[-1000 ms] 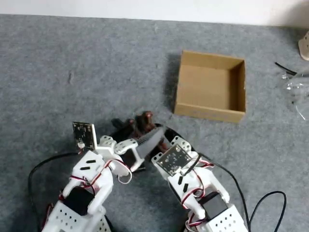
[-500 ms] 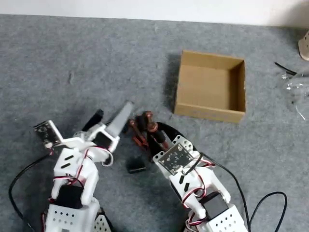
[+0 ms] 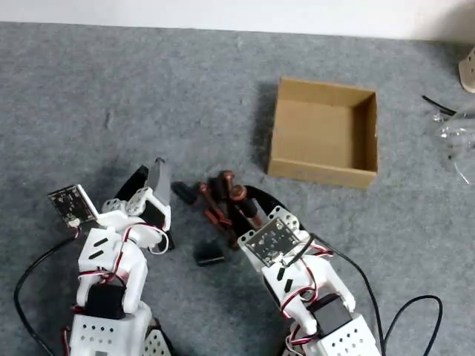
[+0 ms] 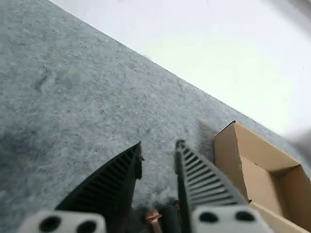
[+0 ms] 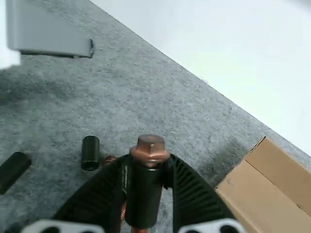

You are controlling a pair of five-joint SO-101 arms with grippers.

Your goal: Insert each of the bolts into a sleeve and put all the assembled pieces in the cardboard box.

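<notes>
I ran two white arms, the left arm (image 3: 111,274) and right arm (image 3: 308,289), each strung with red-and-white wires (image 3: 156,246). Black cables (image 3: 16,300) trailed behind. The left pincer (image 4: 158,145) and right pincer (image 5: 146,162) had dark ribbed fingers (image 4: 114,179) on white mounts (image 4: 65,223) dotted with screw holes.

Even, fairly bright light over the grey carpet (image 3: 148,89), pale wall (image 4: 218,48) washed out to near white in the wrist views, soft dark shadow beside the cardboard box (image 3: 324,133).
</notes>
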